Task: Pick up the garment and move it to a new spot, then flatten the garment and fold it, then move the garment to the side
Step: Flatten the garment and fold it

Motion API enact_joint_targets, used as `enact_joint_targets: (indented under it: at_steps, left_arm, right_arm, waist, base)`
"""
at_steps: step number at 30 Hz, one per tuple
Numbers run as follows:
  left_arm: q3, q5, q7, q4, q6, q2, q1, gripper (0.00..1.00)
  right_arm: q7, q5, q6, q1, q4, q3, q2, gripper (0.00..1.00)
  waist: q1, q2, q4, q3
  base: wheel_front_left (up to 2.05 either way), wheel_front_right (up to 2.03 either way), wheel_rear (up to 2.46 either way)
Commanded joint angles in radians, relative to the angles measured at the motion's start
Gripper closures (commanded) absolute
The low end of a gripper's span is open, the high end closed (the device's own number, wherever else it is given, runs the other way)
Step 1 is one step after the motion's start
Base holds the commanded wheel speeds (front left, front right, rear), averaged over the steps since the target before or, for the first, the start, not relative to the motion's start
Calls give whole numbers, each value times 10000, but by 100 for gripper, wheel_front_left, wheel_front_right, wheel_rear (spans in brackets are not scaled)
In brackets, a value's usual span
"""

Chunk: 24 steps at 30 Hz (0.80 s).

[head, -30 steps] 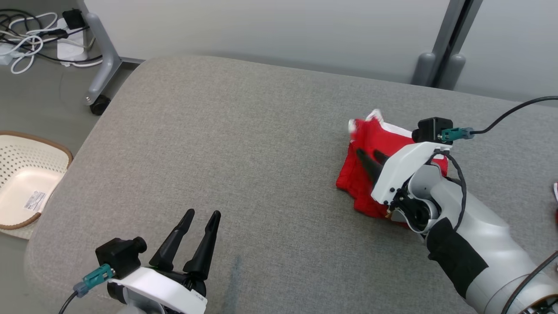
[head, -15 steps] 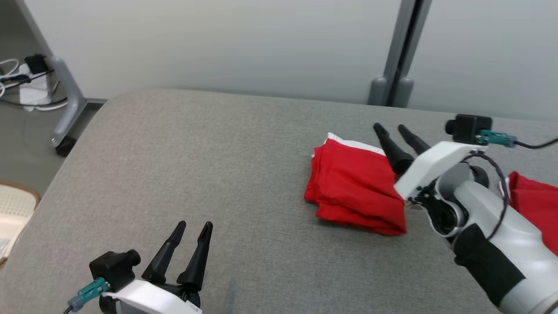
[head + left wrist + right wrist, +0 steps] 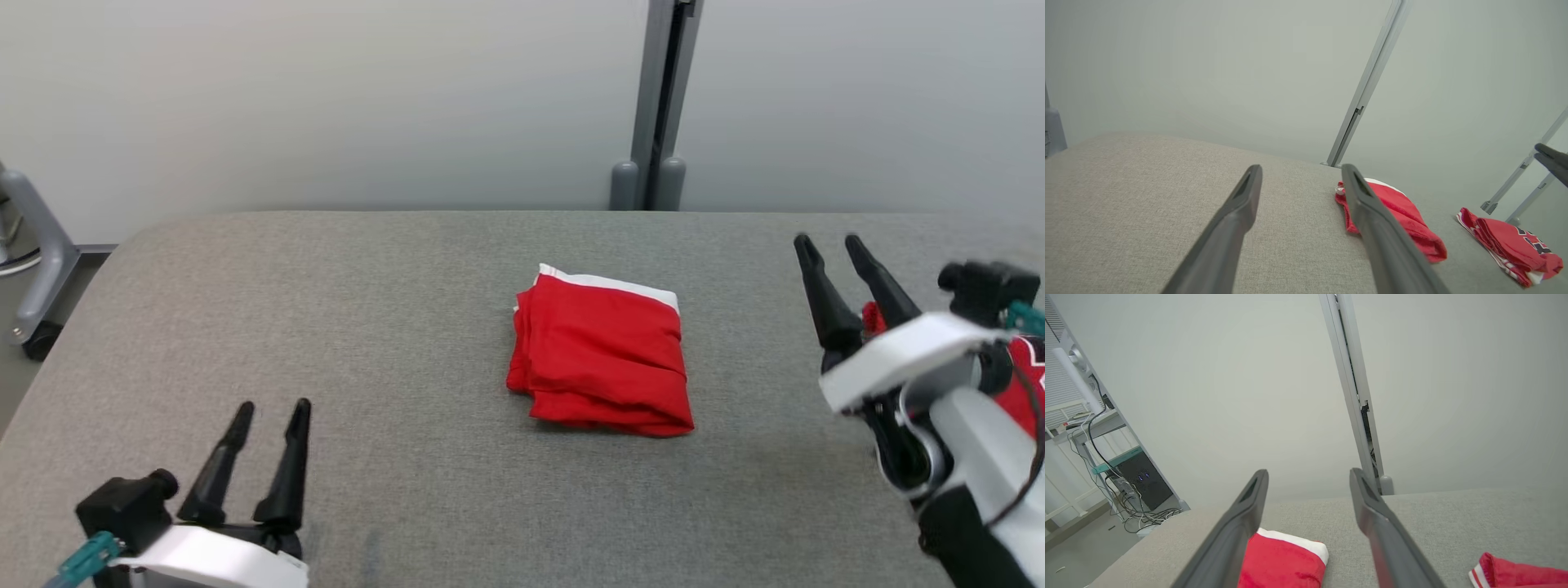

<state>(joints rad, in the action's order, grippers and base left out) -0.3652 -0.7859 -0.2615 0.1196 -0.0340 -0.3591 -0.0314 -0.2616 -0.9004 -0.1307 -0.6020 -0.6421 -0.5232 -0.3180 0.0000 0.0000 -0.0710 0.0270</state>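
Right tool (image 3: 1308,471) (spread wide) hangs near the folded red garment (image 3: 1284,563).

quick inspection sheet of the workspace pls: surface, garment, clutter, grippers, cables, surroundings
surface: grey fabric surface, bare around the garment
job's things: folded red garment with a white edge, lying mid-surface, touched by neither gripper
clutter: second red garment, folded, lying further to the robot's right
grippers: left gripper open, empty, over the near edge; right gripper open, empty, apart from the folded piece
cables: cables tangled on the floor by a desk, off the surface
surroundings: pale wall, grey post behind, wheeled stand leg at left
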Motion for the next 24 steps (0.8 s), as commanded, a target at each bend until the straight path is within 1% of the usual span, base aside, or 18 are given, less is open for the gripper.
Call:
enact_joint_targets:
  at_steps: [1, 5, 9, 11, 13, 14, 15, 18, 24]
  left_arm:
    - [395, 264, -34, -119, -86, -42, 114, 0]
    - [1047, 877, -36, -233, -77, -26, 365, 0]
    - [1541, 1494, -39, -303, 67, 203, 535, 0]
    - [1735, 1831, -39, -376, 140, 418, 628, 0]
    - [1871, 2272, -38, -425, 238, 606, 685, 0]
    - [1871, 2272, -38, -425, 238, 606, 685, 0]
    - [1929, 2442, -38, -415, 270, 727, 704, 0]
    - [2112, 2912, -39, -312, 490, 1031, 763, 0]
    - [2443, 3601, -39, -44, 907, 1422, 846, 0]
  right_arm:
    - [-40, 853, -2, 862, 549, 674, 196, 0]
    - [-41, 2687, -2, 2481, 1958, 2173, 871, 0]
    - [-42, 4170, -2, 3810, 3112, 3220, 1679, 0]
    - [-43, 4801, -2, 4339, 3501, 3637, 1954, 0]
    - [-43, 5270, -2, 4743, 3766, 3935, 2199, 0]
    - [-43, 5270, -2, 4743, 3766, 3935, 2199, 0]
    - [-45, 5490, -2, 4900, 3886, 4050, 2291, 0]
    - [-45, 6037, -2, 5253, 4015, 4346, 2459, 0]
    - [-46, 6385, -2, 5400, 4015, 4603, 2632, 0]
  waist:
    - [0, 0, 171, -25]
    - [0, 0, 369, -68]
    - [0, 0, 472, -107]
    - [0, 0, 504, -119]
    - [0, 0, 510, -136]
    - [0, 0, 510, -136]
    - [0, 0, 510, -143]
    - [0, 0, 511, -159]
    - [0, 0, 542, -156]
  base:
    - [0, 0, 0]
    - [0, 0, 0]
    - [0, 0, 0]
    - [0, 0, 0]
    - [0, 0, 0]
    - [0, 0, 0]
    - [0, 0, 0]
    - [0, 0, 0]
    - [0, 0, 0]
